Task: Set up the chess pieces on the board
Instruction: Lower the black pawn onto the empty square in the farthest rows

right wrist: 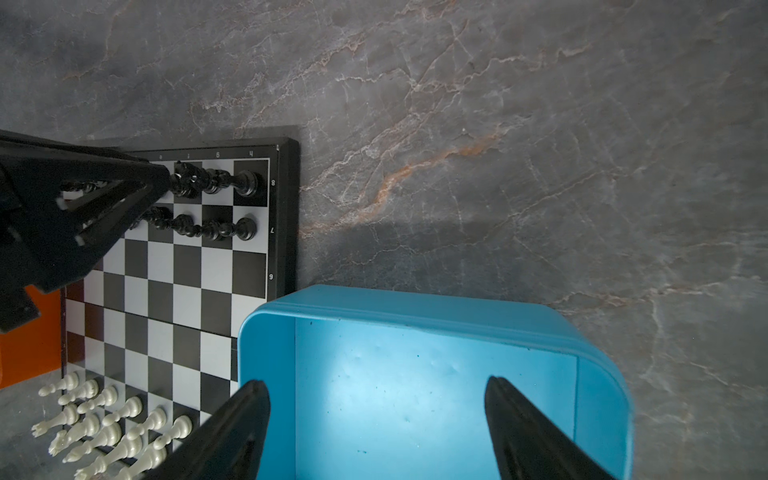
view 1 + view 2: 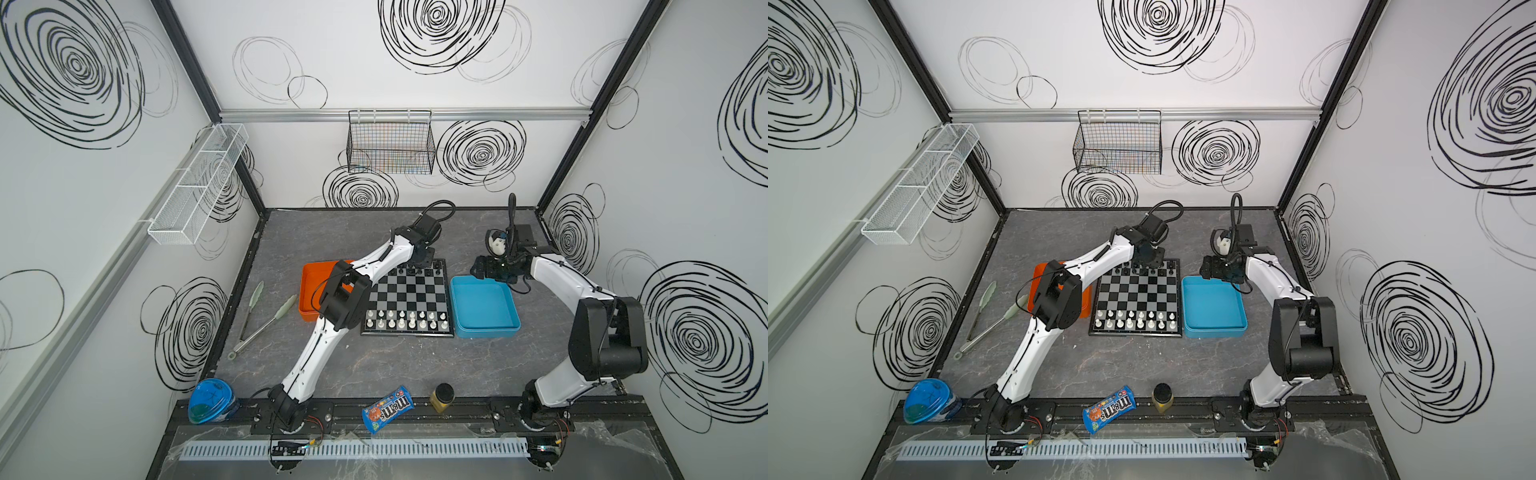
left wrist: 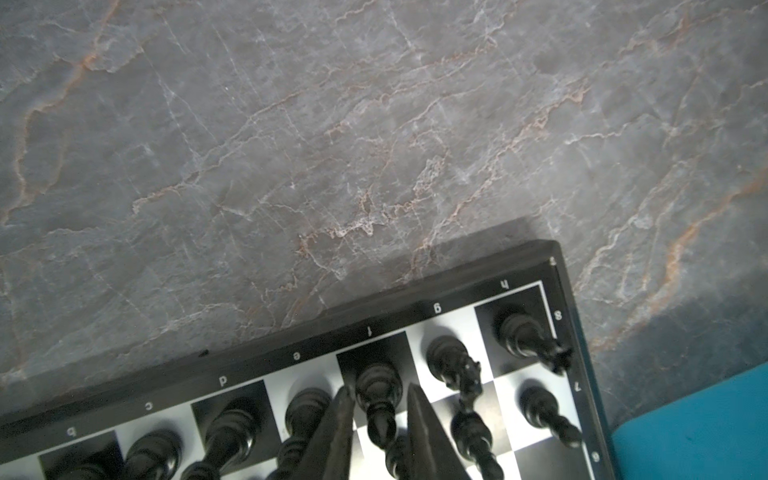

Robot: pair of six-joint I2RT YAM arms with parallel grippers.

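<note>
Left gripper (image 3: 379, 390) narrowly straddles black piece (image 3: 380, 409) (square f8); right gripper (image 1: 376, 382) gapes wide.

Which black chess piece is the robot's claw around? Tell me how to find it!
Find the checkered board and look at its far edge, where the black pieces stand in two rows. In the back row, on the dark square marked f, one piece stands between the left gripper's fingertips. It alone is straddled this way, with the horse-headed knight next door.
</note>
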